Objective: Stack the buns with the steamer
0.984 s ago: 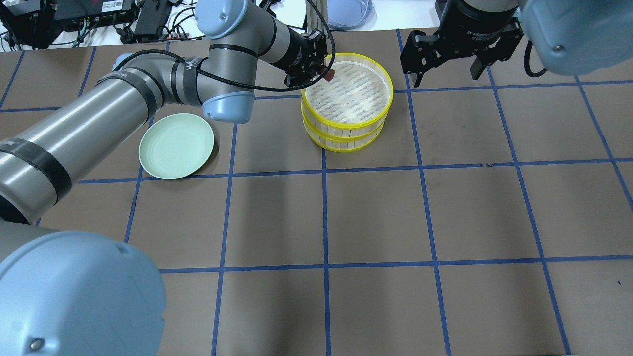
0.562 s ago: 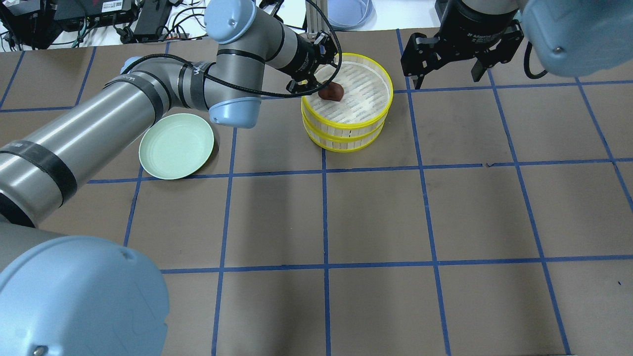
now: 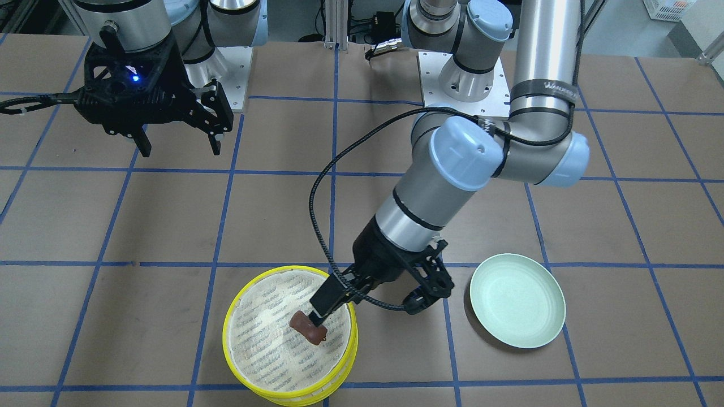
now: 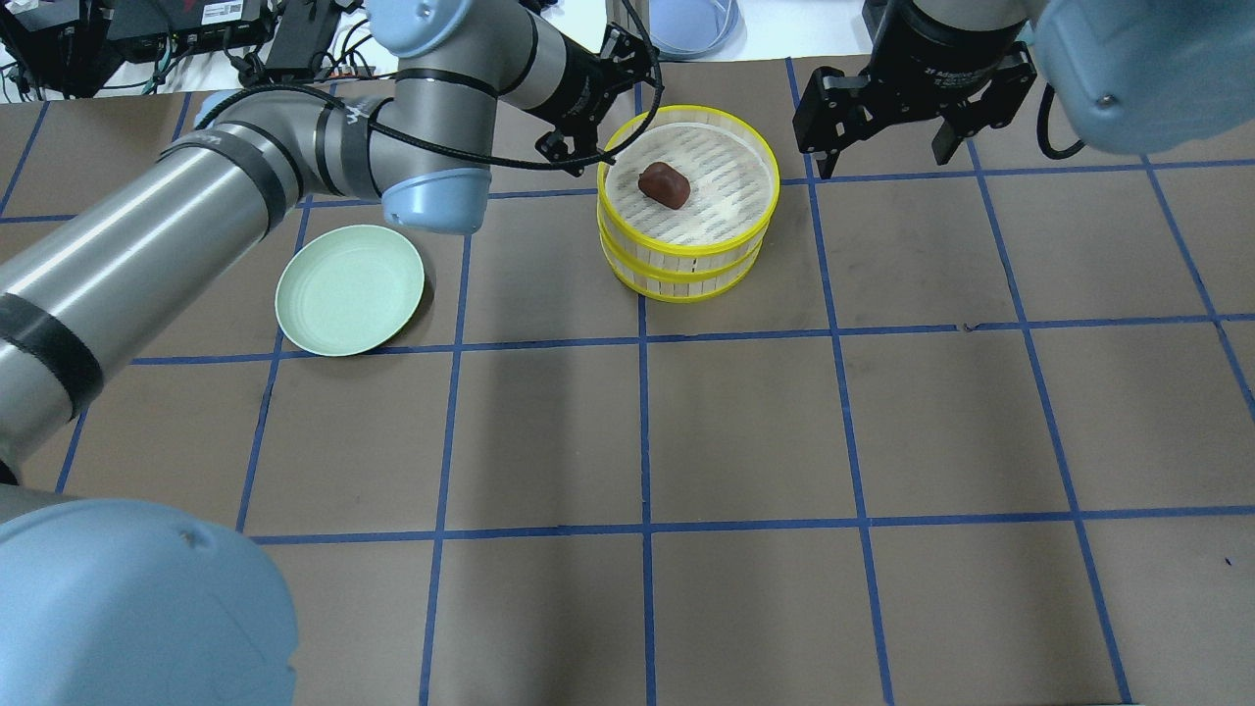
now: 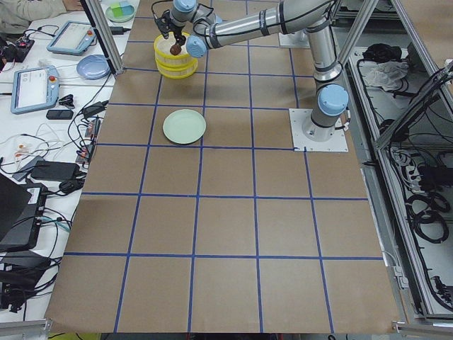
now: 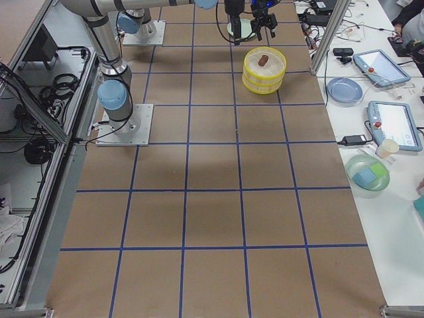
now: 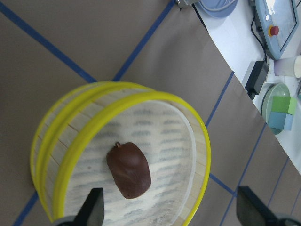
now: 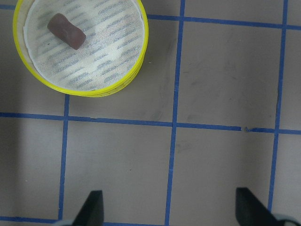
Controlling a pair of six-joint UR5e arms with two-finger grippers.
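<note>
While the brown bun (image 4: 664, 184) lies loose on the top tier of the steamer (image 4: 686, 273), long axis crosswise to the fingers' closing line, you have the left gripper (image 7: 171, 210) spread and empty at the steamer's rim, nearer than the right gripper (image 4: 882, 152), likewise spread beside the steamer.

The light is bright and even and falls from above. The brown table (image 4: 745, 431) is matt and shows only faint, soft-edged darker bands in the overhead view. The silver tube of the left arm (image 3: 544, 45) carries long white streaks of glare, and the bun (image 7: 129, 170) has a dull sheen. The white bench (image 6: 397, 218) beside the table is nearly washed out. The blue joint cap (image 4: 127, 608) nearest the overhead camera is blurred. In the left wrist view the left gripper (image 7: 171, 210) shows as two dark, soft-edged shapes at the bottom edge.
</note>
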